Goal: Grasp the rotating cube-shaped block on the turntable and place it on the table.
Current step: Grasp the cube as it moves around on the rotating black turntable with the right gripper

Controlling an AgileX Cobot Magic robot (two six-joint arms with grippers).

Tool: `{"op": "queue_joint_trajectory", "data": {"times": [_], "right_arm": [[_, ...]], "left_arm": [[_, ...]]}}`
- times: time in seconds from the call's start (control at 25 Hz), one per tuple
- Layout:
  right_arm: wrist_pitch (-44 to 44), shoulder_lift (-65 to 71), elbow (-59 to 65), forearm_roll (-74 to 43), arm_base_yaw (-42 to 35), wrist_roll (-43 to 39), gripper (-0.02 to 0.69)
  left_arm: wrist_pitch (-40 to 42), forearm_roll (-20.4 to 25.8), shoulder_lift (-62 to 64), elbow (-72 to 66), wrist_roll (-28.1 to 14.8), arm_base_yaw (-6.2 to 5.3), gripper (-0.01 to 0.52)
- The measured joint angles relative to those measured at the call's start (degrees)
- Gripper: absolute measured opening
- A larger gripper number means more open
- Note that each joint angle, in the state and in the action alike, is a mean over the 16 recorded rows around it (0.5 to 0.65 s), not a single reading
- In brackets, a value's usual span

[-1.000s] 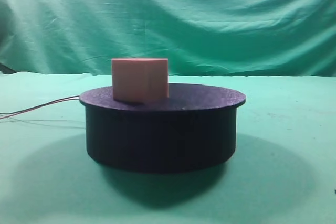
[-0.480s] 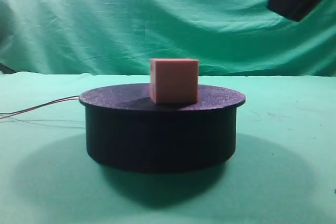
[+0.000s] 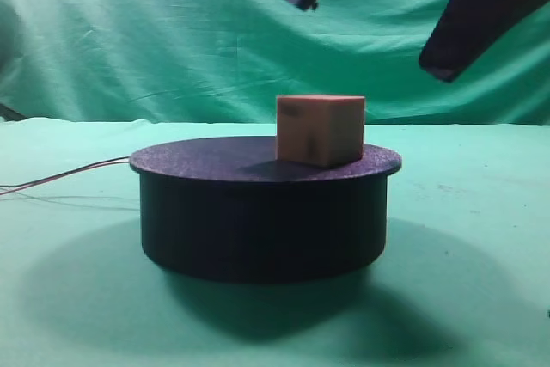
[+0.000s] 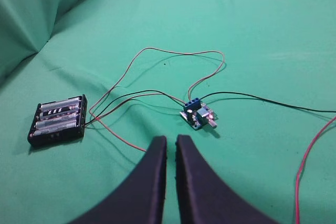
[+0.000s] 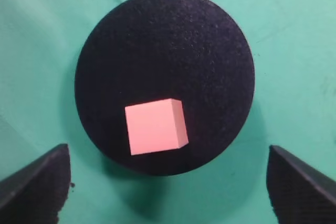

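Note:
The pinkish-tan cube-shaped block [image 3: 320, 130] sits on the right part of the dark turntable [image 3: 215, 212] on the green table [image 3: 481, 238]; a dark mark shows on its left face. My right gripper [image 3: 371, 36] hangs wide open above the block, apart from it. In the right wrist view the block [image 5: 155, 126] lies on the near-left part of the turntable's top [image 5: 173, 40], with my right gripper [image 5: 168, 148] open and one finger far out on each side. My left gripper [image 4: 171, 139] is shut and empty over the cloth, and it is out of the exterior view.
Thin red wires [image 3: 69, 174] run left from the turntable. In the left wrist view a black battery holder [image 4: 58, 120], a small blue circuit board [image 4: 198, 115] and looping red and black wires [image 4: 173, 53] lie on the cloth. A green backdrop [image 3: 172, 32] hangs behind.
The block has ridden the turntable from the left of its top to the right. My right gripper has come down into the exterior view from the top right, open.

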State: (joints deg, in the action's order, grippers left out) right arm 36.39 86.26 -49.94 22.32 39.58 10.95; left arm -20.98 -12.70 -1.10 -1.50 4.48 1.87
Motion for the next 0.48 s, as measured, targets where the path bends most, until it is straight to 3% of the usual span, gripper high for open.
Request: {"op": "queue_joint_trajectory", "data": {"times": [0.48], "right_arm": [[0.65, 5.87, -5.07, -6.08, 0.0, -1.02, 0.327]], "left_arm": [[0.0, 0.0, 0.0, 0.0, 0.0, 0.0, 0.0]]}}
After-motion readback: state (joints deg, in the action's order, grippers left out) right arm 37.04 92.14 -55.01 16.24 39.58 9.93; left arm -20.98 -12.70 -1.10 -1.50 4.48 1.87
